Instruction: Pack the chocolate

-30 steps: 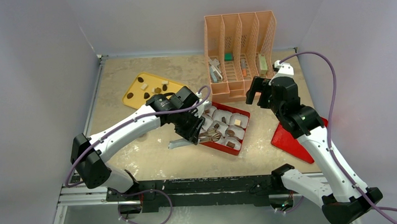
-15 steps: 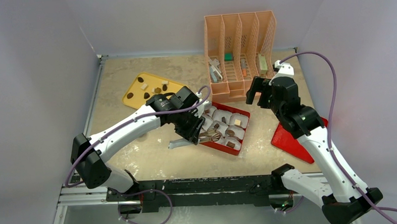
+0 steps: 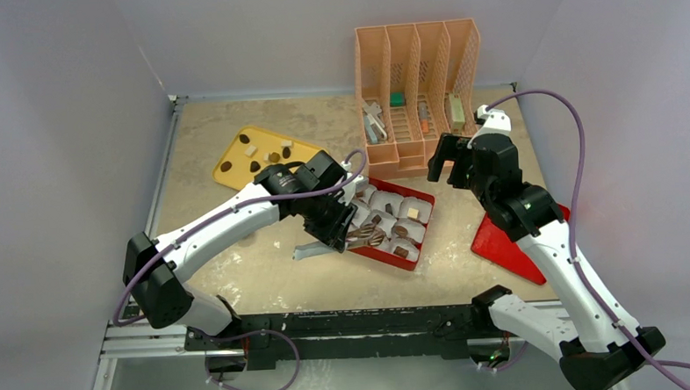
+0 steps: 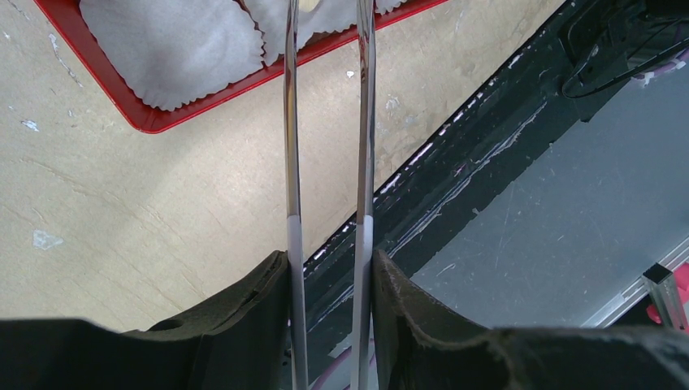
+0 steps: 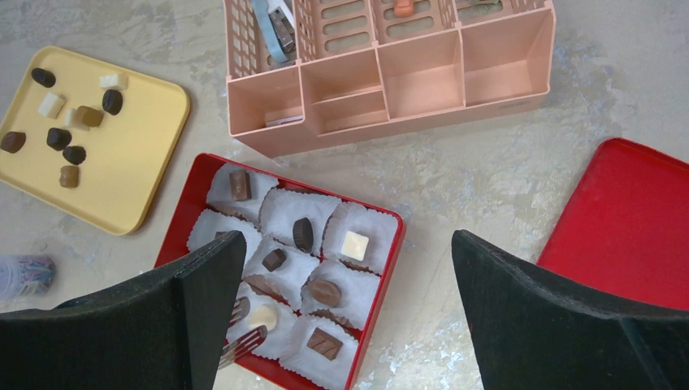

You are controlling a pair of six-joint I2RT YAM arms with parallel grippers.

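Jaws of the left gripper (image 4: 331, 264) clamp slim metal tongs (image 4: 291, 162), tips over the red box (image 4: 146, 122) at the frame's top. The right gripper (image 5: 345, 244) hangs with jaws wide. Chocolate (image 5: 303, 234) sits partly boxed, partly on the yellow tray (image 5: 146, 179), upper left. Packing looks nearly done; next, the tongs need another tray piece.

From my remote station this reads as a robotics lab test cell. Plain pale-violet panels (image 3: 66, 128) box in a beige tabletop (image 3: 468, 273) on three sides. My left arm (image 3: 228, 218) and right arm (image 3: 545, 230) are bolted to a black rail (image 3: 347, 322) at the near edge, which sits on bare aluminium framing (image 3: 137, 346), and a purple cable (image 3: 539, 91) loops loose in the open. The few props look staged for trials: a peach desk organizer (image 3: 415, 60), a yellow tray (image 5: 122, 179), a red box (image 3: 381, 257) lined with paper cups (image 5: 280, 210), and a red lid (image 5: 634, 219).
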